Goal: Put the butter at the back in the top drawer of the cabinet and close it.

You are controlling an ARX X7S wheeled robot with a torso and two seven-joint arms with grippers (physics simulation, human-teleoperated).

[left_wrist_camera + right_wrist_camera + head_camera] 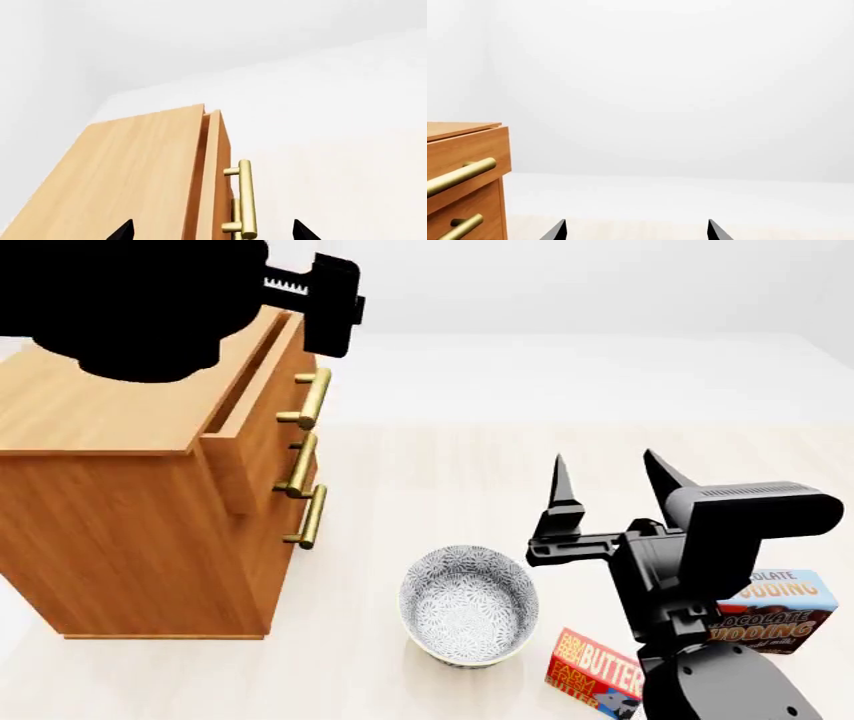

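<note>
Butter: lying flat on the tabletop at the near right, partly hidden behind the right arm. Pudding box: sitting just beside it to the right. Patterned bowl: standing between the butter and the cabinet. Top drawer: jutting out slightly, brass handle facing the left gripper. Right gripper: hovering above the butter, fingers standing apart, holding nothing. Left fingers: likewise spread, holding nothing.
</note>
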